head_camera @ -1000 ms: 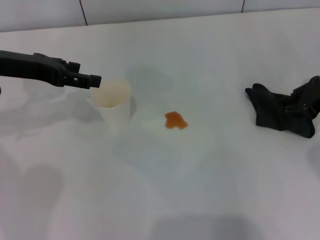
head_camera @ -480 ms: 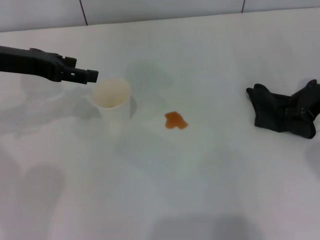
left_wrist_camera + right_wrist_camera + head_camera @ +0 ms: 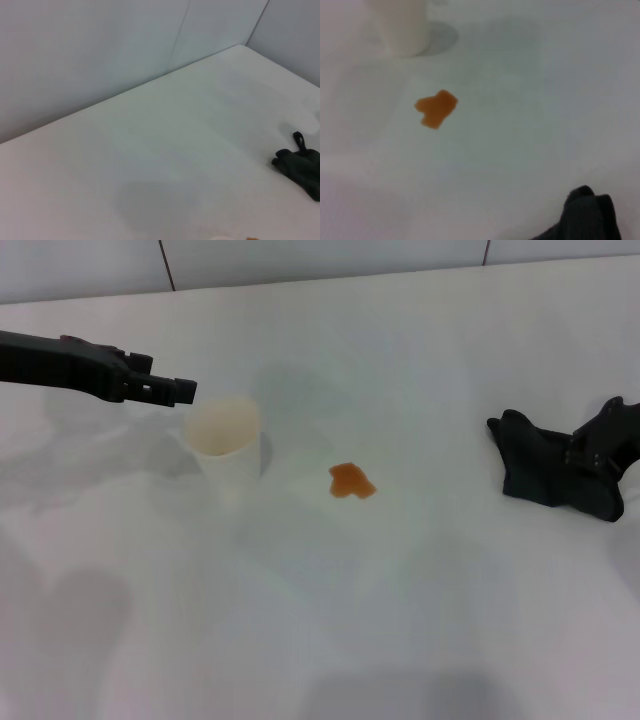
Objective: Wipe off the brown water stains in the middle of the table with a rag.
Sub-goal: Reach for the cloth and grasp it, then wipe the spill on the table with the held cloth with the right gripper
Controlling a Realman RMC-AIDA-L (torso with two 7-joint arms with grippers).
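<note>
The brown water stain (image 3: 351,481) (image 3: 436,108) is a small orange blotch on the white table (image 3: 400,620), just right of a pale cup (image 3: 225,443). The dark rag (image 3: 542,468) lies bunched at the right side, well apart from the stain. It also shows in the right wrist view as a dark fold (image 3: 590,216) and far off in the left wrist view (image 3: 301,166). My right gripper (image 3: 603,445) is sunk into the rag's right end and shut on the cloth. My left gripper (image 3: 172,390) hangs above the table, just left of the cup's rim, holding nothing.
The cup (image 3: 400,27) stands upright with a tan inside, a hand's width left of the stain. A tiled wall (image 3: 320,260) runs along the table's far edge. Bare tabletop lies between the stain and the rag.
My left gripper has barely moved, still just left of the cup's rim. The right gripper and the rag have shifted slightly left, and the cloth's folds have changed shape.
</note>
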